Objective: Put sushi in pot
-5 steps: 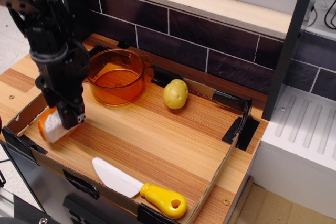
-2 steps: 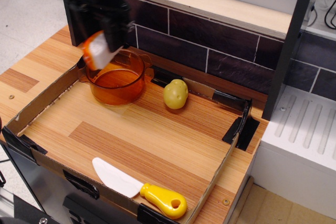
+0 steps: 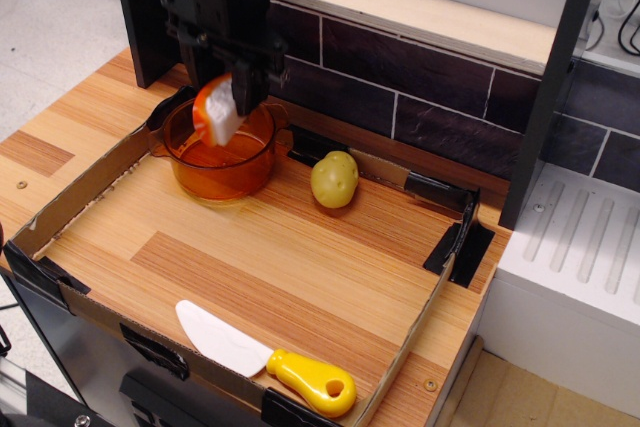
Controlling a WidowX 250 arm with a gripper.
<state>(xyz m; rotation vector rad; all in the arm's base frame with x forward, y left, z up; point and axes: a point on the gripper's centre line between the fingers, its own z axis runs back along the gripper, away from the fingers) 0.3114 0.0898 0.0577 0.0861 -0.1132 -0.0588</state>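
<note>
The sushi (image 3: 217,113) is a white wedge with an orange back. My gripper (image 3: 232,97) is shut on it and holds it in the air right over the pot's opening. The pot (image 3: 220,159) is a translucent orange round pot standing at the back left of the wooden tray, with small orange handles on its sides. The black arm comes down from the top of the frame and hides part of the pot's far rim.
A yellow-green potato (image 3: 334,179) sits right of the pot. A toy knife (image 3: 262,357) with a white blade and yellow handle lies at the front edge. A low cardboard wall (image 3: 70,199) rims the tray. A dark tiled wall (image 3: 400,77) stands behind.
The gripper lifted the sushi from the tray's front left, carried it back and right, and now holds it lower, directly over the pot.
</note>
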